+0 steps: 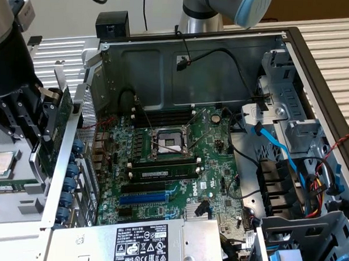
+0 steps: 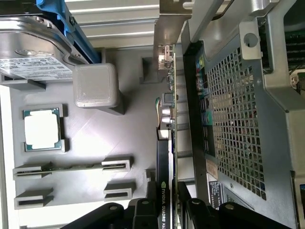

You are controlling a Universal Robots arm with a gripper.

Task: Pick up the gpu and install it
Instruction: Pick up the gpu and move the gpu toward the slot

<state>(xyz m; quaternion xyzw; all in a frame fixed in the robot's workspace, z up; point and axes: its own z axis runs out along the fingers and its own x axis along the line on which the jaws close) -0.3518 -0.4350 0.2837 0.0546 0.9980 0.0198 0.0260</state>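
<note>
The fingers point(image 2: 143, 213) are closed narrowly on the gpu point(image 2: 163, 162), one against each face of the card, so that it is held edge-on in the gripper point(image 2: 167, 212). In the wrist view the black cooler is seen on one face and the green board on the other. White lettering is printed on the cooler's edge close to the fingers. The rest of the card runs away from the fingers.

In the exterior view the gripper point(image 1: 46, 117) is placed at the exterior view's left. The gpu point(image 1: 62, 122) is held upright there, just outside the case point(image 1: 166, 66) and beside its perforated rear wall point(image 2: 233, 124). Whether the card touches that wall cannot be told; it seems to stand just apart from it.

The motherboard point(image 1: 220, 144) lies flat inside the case, beyond the rear wall and apart from the card. A blue slot point(image 1: 142, 196) is seen on it.

On the card's other side the grey tray point(image 2: 95, 138) is laid out. A CPU point(image 2: 43, 130), a memory stick point(image 2: 71, 167) and a hard drive point(image 2: 33, 43) in a blue carrier point(image 2: 66, 24) are set on it.
</note>
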